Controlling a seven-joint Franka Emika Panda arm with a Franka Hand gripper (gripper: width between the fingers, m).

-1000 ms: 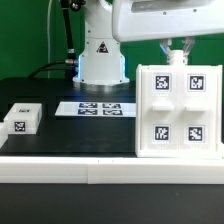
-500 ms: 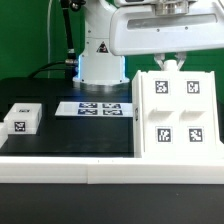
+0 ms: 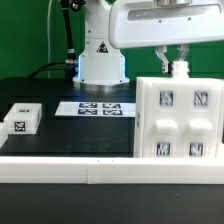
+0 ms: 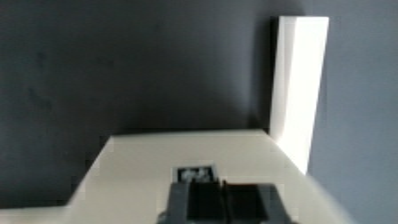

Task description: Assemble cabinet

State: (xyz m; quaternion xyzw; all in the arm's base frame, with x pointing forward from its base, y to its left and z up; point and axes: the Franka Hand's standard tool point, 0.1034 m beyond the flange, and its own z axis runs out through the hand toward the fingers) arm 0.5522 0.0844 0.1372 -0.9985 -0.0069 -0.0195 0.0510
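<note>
The large white cabinet box (image 3: pixel 180 122) with several black-and-white tags stands on the black table at the exterior view's right, turned so that a side face also shows. My gripper (image 3: pixel 174 64) is directly above it, its fingers closed on nothing. In the wrist view the dark fingers (image 4: pixel 199 196) sit close together over the box's white surface (image 4: pixel 178 155), and the white rail of the table (image 4: pixel 299 90) runs away from them. A small tagged white block (image 3: pixel 22 118) lies at the exterior view's left.
The marker board (image 3: pixel 95 108) lies flat in front of the white robot base (image 3: pixel 100 55). A long white rail (image 3: pixel 100 172) edges the table's front. A dark cable hangs behind the base against the green backdrop.
The cabinet box has turned and come lower and nearer in the exterior view, so its tagged face now looks angled and a side face shows. The gripper stayed above it.
</note>
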